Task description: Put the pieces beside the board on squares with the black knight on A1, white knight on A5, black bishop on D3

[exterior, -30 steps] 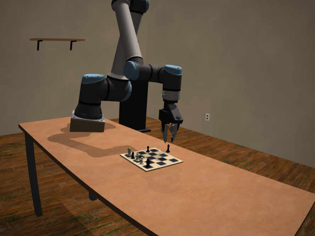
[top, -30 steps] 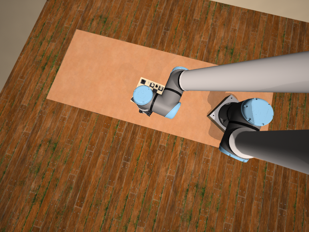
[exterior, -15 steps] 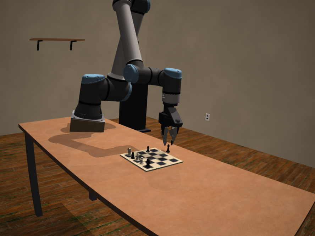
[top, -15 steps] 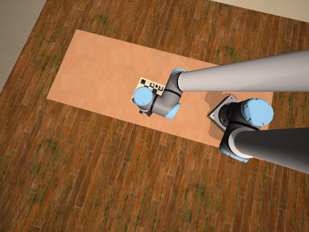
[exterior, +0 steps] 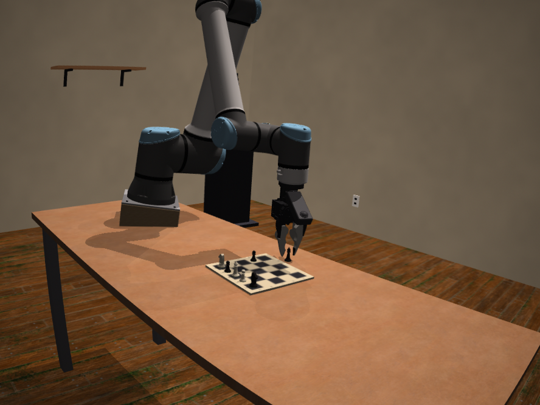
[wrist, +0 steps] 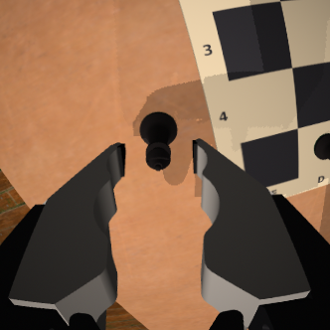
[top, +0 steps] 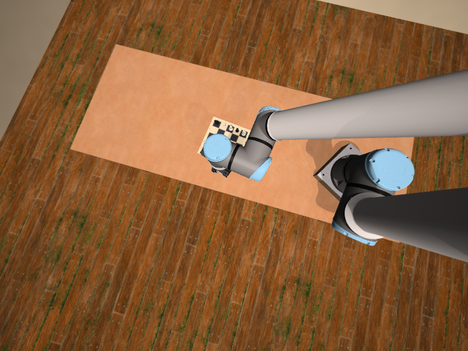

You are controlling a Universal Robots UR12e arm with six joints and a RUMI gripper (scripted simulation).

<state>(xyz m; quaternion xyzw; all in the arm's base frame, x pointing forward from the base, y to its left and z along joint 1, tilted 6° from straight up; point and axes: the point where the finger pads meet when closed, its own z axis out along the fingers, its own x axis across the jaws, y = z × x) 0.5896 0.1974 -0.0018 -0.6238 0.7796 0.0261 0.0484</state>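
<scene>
1. Top: My wrist covers much of the board (top: 214,118) (exterior: 279,286) (wrist: 199,30), and my gripper (top: 222,172) (exterior: 288,252) (wrist: 158,144) pokes out past its edge. The black bishop is hidden beneath me here, so I cannot place it from this side. Only the far row of pieces shows well.

2. Exterior: The black bishop (exterior: 288,255) (wrist: 158,141) stands upright on the table (exterior: 370,322) (wrist: 65,94), just beside the board, its long axis vertical. My fingers point down at it, tips around the height of its upper part. The black knight (exterior: 253,278) looks to be on A1 and the white knight (exterior: 221,259) on A5, so I judge that only the bishop is left to set.

3. Wrist: My fingers stand moderately apart, holding nothing, with a gap on each side of the bishop. Its head lies between the tips, roughly midway, while its foot shows a little further up the view. The board's E edge is just past my right-hand finger in this view. I judge that I need to be low enough, then close evenly; an off-centre squeeze could tip it. After that, lift straight up and carry it past column E to D3.

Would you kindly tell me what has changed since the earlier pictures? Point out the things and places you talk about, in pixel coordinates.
The gripper (top: 220,173) (exterior: 288,253) (wrist: 158,144) has moved down toward the black bishop (exterior: 288,256) (wrist: 158,126). Nothing was gripped or released; the jaws stand apart. The bishop, the board (top: 212,129) (exterior: 282,284) (wrist: 263,101) and its visible pieces look unmoved.
</scene>
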